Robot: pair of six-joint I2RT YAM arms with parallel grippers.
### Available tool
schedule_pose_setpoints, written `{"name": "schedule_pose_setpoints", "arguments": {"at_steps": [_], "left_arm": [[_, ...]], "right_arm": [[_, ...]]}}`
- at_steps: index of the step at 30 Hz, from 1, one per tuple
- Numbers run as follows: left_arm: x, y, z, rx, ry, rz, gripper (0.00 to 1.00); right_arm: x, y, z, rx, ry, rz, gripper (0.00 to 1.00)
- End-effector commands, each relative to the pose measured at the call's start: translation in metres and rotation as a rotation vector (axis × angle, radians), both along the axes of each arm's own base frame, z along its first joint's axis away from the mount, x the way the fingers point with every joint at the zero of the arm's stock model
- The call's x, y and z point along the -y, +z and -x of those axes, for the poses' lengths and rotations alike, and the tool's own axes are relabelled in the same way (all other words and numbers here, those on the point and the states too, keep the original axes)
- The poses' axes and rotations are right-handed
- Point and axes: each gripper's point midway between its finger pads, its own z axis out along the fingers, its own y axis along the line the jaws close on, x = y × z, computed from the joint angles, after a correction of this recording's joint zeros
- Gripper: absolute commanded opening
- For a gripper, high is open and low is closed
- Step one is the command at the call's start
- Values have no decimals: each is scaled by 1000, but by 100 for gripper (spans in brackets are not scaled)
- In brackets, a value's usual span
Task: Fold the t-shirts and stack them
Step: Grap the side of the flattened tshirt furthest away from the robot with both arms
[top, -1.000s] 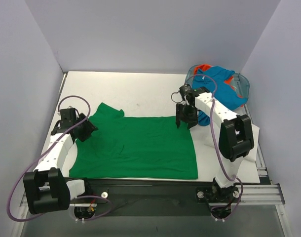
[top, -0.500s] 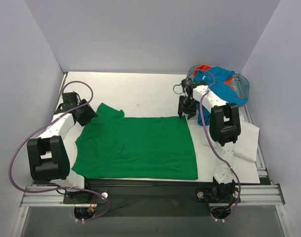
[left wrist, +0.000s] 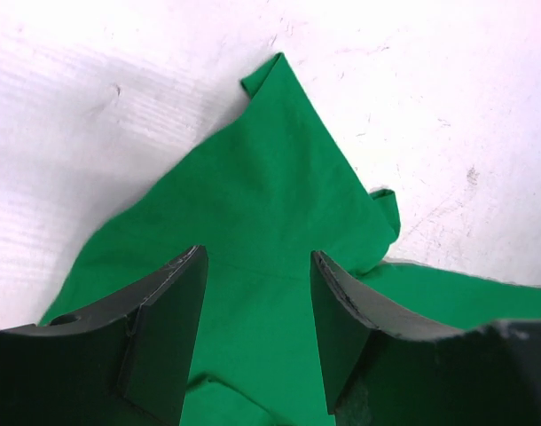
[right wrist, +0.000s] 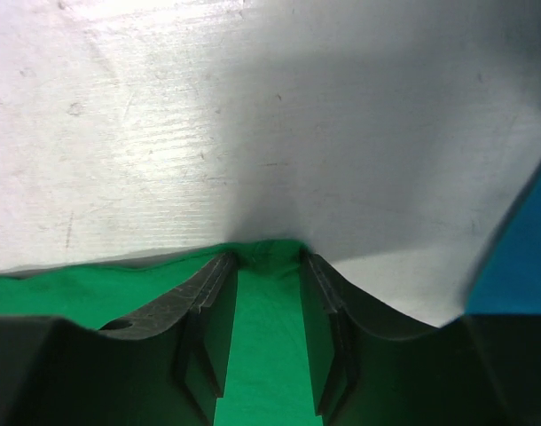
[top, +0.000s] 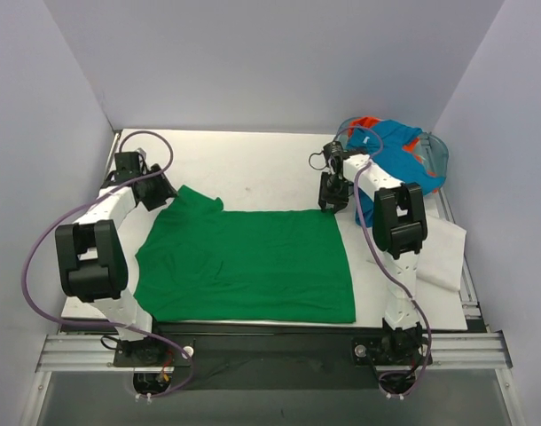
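The bright green t-shirt (top: 244, 262) lies spread flat on the white table, one sleeve (top: 198, 199) pointing to the back left. My left gripper (top: 155, 196) is open just above that sleeve (left wrist: 279, 186), with green cloth between and beyond the jaws (left wrist: 257, 266). My right gripper (top: 333, 203) is open with a narrow gap and straddles the shirt's back right corner (right wrist: 269, 253). The turquoise t-shirt (top: 399, 155) lies in a heap at the back right, and its edge shows in the right wrist view (right wrist: 519, 266). A bit of the orange-red t-shirt (top: 368, 122) peeks out behind it.
The heap sits in a translucent grey bin (top: 439, 158) at the back right corner. A white sheet (top: 443, 253) lies at the table's right edge. Grey walls close in on the left, back and right. Bare white table (top: 253, 164) lies behind the green shirt.
Both arms reached farther back. The left gripper moved from the shirt's left side up to the sleeve. The right gripper shifted slightly back onto the shirt's back right corner.
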Motion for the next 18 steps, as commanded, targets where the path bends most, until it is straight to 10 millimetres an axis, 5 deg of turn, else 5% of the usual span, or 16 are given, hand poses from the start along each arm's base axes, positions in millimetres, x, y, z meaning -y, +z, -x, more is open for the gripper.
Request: {"name": "schedule_pose_setpoints", "arguments": {"at_steps": [1,9,18], "left_arm": [[1,14,-30,89,-85,-27,60],[4,2,-81,104,-193,-28,59],[8,-17,-115,85,-250,-21,60]], "right_arm": [[6,-4,2,-17,-3,28,33],[8,-12,10,-44,-10,39,19],[11,-13,21,-62,-16,45,17]]}}
